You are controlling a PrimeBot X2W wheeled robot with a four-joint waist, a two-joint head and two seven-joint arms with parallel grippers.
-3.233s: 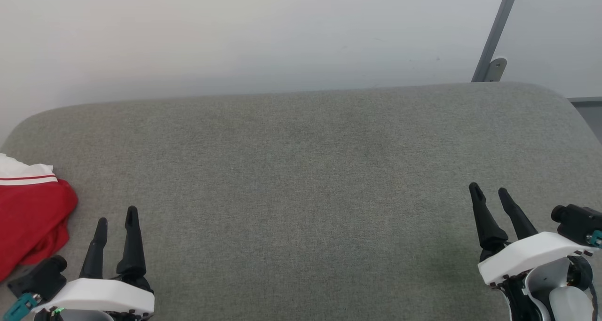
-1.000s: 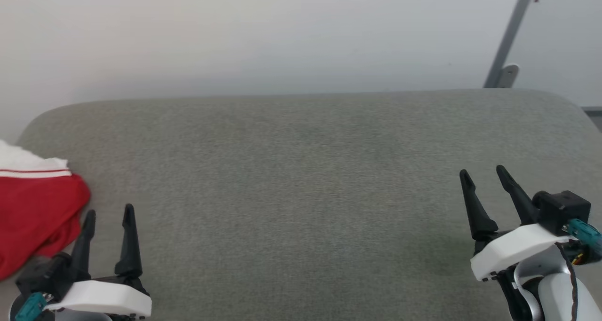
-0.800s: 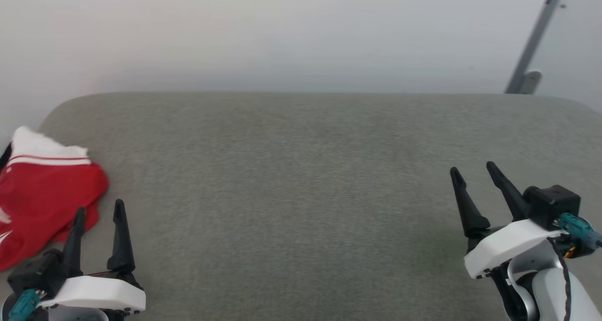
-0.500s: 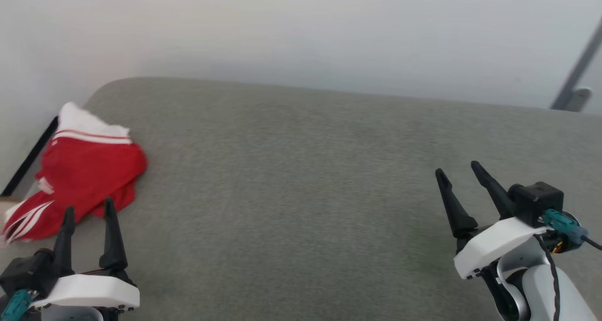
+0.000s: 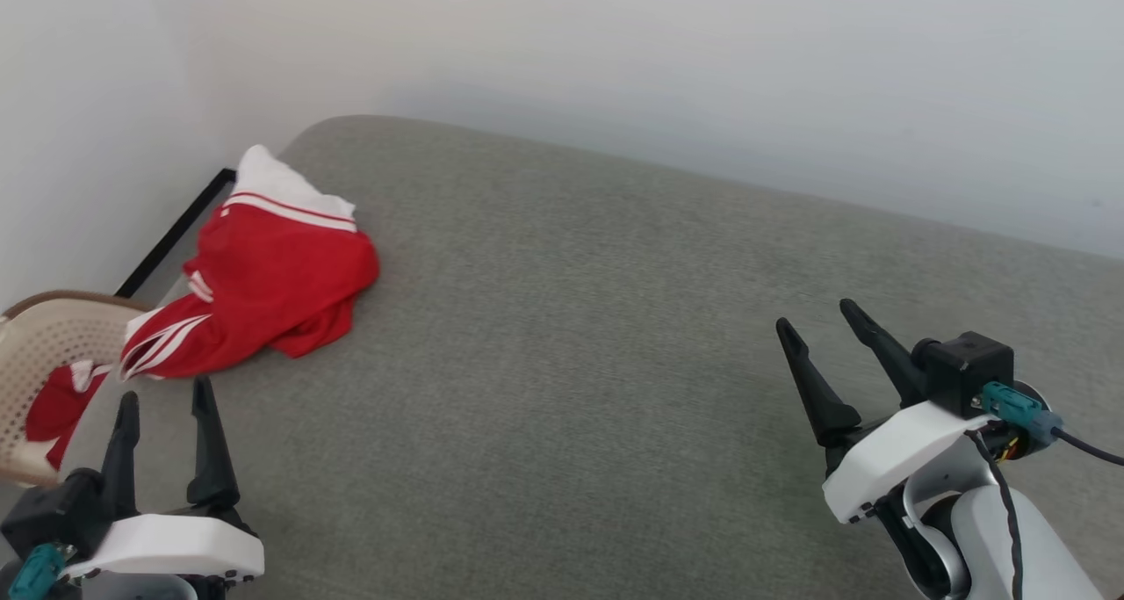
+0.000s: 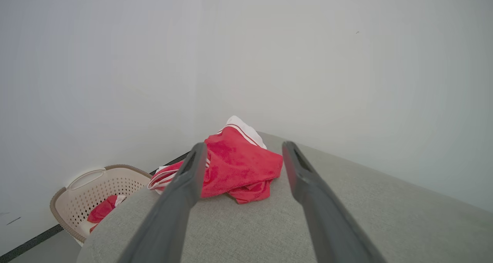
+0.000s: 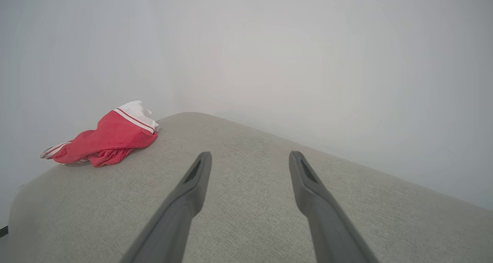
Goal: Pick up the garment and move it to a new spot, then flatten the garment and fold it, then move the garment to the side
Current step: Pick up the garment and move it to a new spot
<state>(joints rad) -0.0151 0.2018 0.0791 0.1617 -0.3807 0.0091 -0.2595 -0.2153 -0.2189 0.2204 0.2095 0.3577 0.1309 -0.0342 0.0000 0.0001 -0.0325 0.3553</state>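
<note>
Head view, garment [image 5: 272, 284]: a red jersey-style T-shirt with a white sleeve and red-and-white striped trim, lying crumpled near the far-left corner of the surface, its striped edge reaching the left side.
Surface [image 5: 571, 319]: grey woven fabric, flat, with a rounded corner; the garment is the one thing lying on it.
Left wrist view: the garment sits ahead, framed between the two long dark fingers and clear of both.
Left gripper [image 5: 167, 391]: at the lower left, above the surface, near the garment but not touching it; jaws spread wide, nothing between them.
Right gripper [image 5: 817, 315]: at the lower right, well apart from the garment; jaws likewise spread, empty.
Basket [image 5: 70, 300]: beige perforated plastic, beside the surface's left edge, with a lump of red-and-white cloth [image 5: 53, 402] inside.
Wall [image 5: 615, 55]: pale, plain, behind the surface and along its left.
</note>
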